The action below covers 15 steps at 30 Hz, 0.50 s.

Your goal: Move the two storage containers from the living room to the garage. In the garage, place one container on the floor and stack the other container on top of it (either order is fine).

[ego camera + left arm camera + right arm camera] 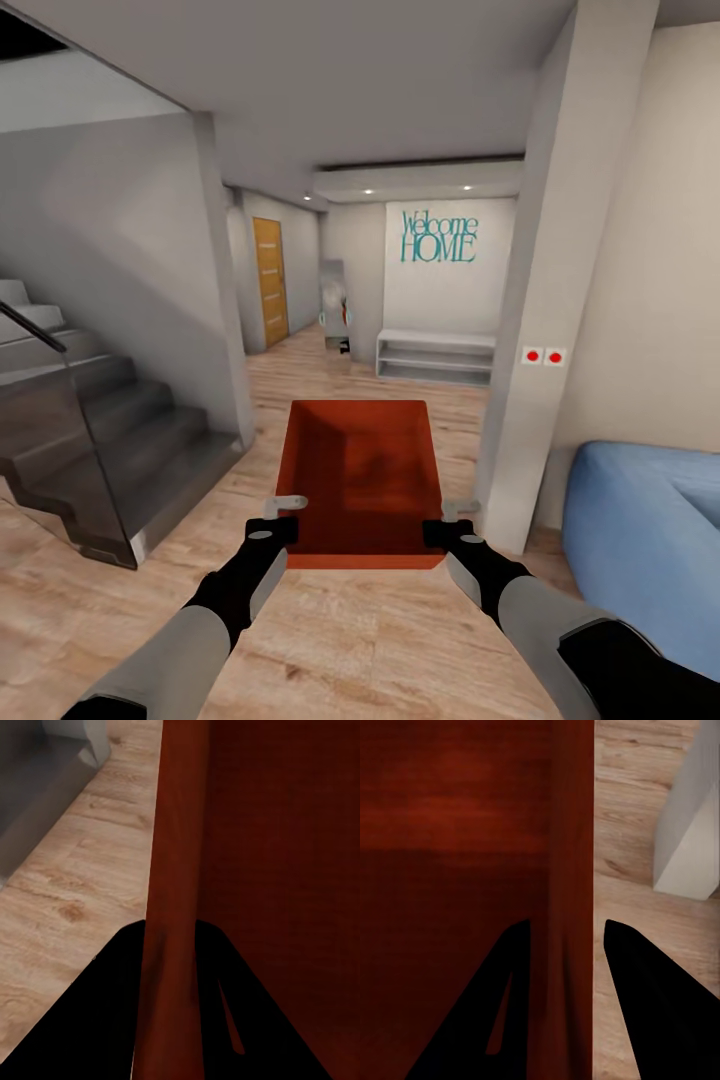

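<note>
One red-orange storage container hangs in front of me above the light wood plank floor of the living room, open side up and empty. My left gripper is shut on its left wall near the front corner, and my right gripper is open around its right wall. In the left wrist view the container wall runs between the two dark fingers. The right wrist view shows the other wall between its fingers, with a gap to the outer finger.
A dark staircase with a glass rail is at the left. A white pillar stands close on the right, with a blue sofa beside it. A hallway leads ahead to a white bench shelf and a wooden door.
</note>
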{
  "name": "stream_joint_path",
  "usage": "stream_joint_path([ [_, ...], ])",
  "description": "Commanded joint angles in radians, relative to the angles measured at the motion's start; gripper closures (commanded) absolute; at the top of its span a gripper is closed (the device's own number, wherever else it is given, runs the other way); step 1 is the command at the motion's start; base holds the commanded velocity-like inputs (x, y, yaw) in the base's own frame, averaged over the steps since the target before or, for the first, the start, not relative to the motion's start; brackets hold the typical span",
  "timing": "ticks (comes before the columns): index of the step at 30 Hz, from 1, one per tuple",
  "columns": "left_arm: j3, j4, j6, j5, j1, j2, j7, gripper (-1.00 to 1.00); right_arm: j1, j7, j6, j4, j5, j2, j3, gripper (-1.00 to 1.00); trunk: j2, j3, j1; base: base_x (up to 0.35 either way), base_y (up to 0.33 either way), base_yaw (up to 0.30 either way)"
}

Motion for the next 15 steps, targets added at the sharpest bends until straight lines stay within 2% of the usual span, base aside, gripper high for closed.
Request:
stream_joint_path([
  [1, 0.033, -0.005, -0.001, -0.019, -0.001, 0.029, 0.092, 1.00, 0.000, -0.007, -0.001, 0.004, -0.015, -0.011, -0.015, 1.00, -0.001, 0.000, 0.001, 0.322, 0.000, 0.000],
  [15, 0.033, -0.005, -0.001, -0.019, -0.001, 0.029, 0.092, 1.00, 0.000, -0.007, -0.006, 0.004, -0.015, -0.011, -0.015, 1.00, -0.001, 0.000, 0.001, 0.322, 0.000, 0.000],
])
